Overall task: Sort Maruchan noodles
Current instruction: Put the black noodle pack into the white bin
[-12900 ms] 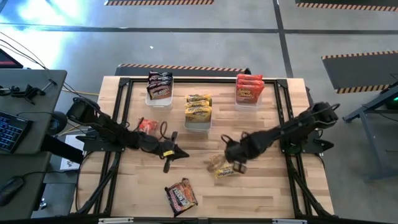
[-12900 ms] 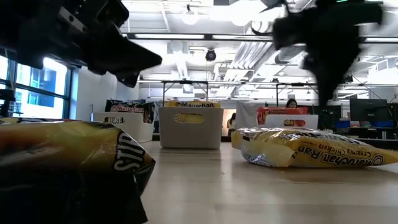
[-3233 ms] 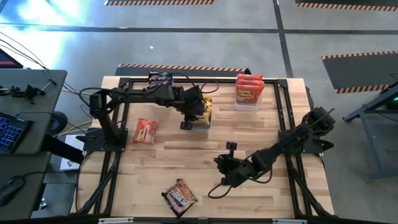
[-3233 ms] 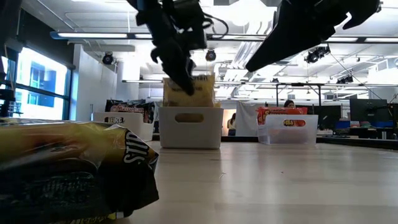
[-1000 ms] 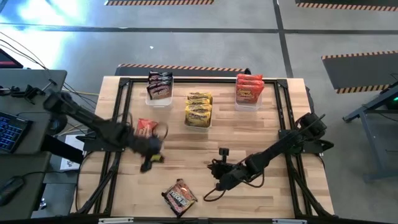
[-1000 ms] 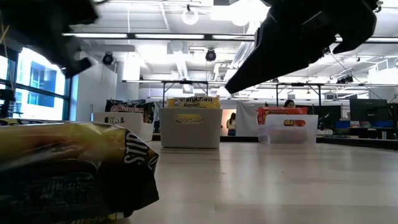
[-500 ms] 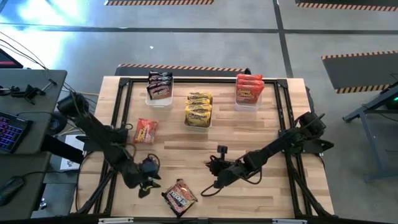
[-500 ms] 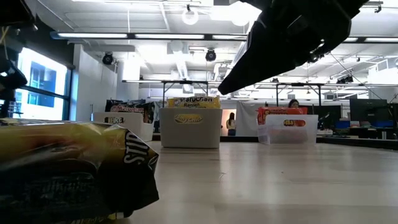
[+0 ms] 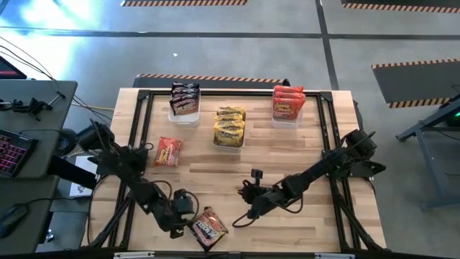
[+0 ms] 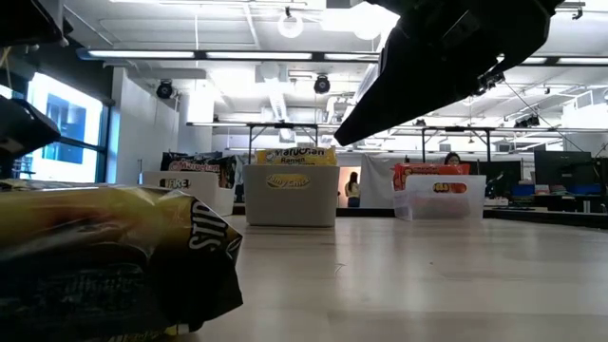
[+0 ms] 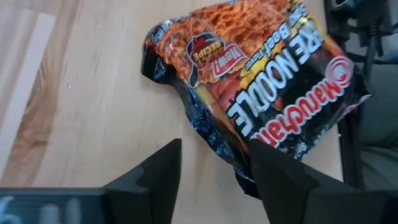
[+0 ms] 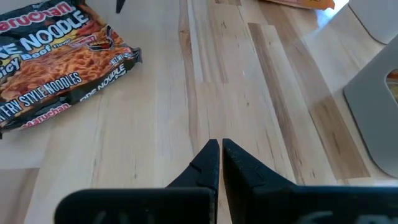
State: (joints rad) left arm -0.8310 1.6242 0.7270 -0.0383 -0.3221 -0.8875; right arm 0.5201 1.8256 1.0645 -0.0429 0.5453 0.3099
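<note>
Nearest the table's front edge, a dark Maruchan Fire Noodle packet [image 9: 208, 226] is lying flat on the wooden table [image 9: 309, 223], slightly askew; the left gripper [image 9: 180, 210] is hanging just beside its left end with its fingers spread, and in the left wrist view the packet's crinkled edge [image 11: 249, 93] is already reaching into the gap between the two fingers [image 11: 163, 167], by the right one; nothing is being pinched. The step in hand looks like the pickup of this dark packet; to do it well, the fingers should be straddling one end of the packet and coming low enough to catch the pack itself, since the glossy film will probably be sliding and buckling under a shallow nip; a grip near the corner may let the packet swing.

A little farther in, the right gripper [image 9: 251, 208] is waiting low over bare wood with its fingers pressed together and empty; it should be staying clear of the left arm's path. Beyond, a red-orange packet [image 9: 167, 152] is lying loose near the left side. At the far edge, three clear bins are holding sorted packets: dark ones [image 9: 184, 101], yellow ones [image 9: 229, 127], red-orange ones [image 9: 288, 103]; the dark bin is the likely target.
</note>
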